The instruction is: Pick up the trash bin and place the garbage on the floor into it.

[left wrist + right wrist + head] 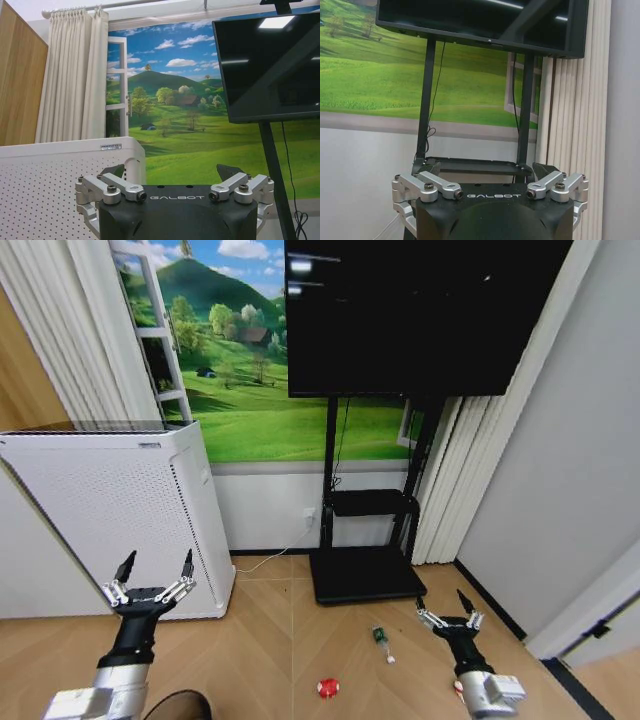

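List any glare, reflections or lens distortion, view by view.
Head view: wide-angle bending curves the white appliance and the walls; ceiling lights glare on the TV screen. Left wrist view: a bright light panel reflects on the screen. Right wrist view: pale streaks reflect across the screen.

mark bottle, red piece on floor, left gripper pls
bottle (381,640): head view, on its green label.
red piece (328,687): head view, its middle.
left gripper (154,573): head view, midway between its spread fingertips.
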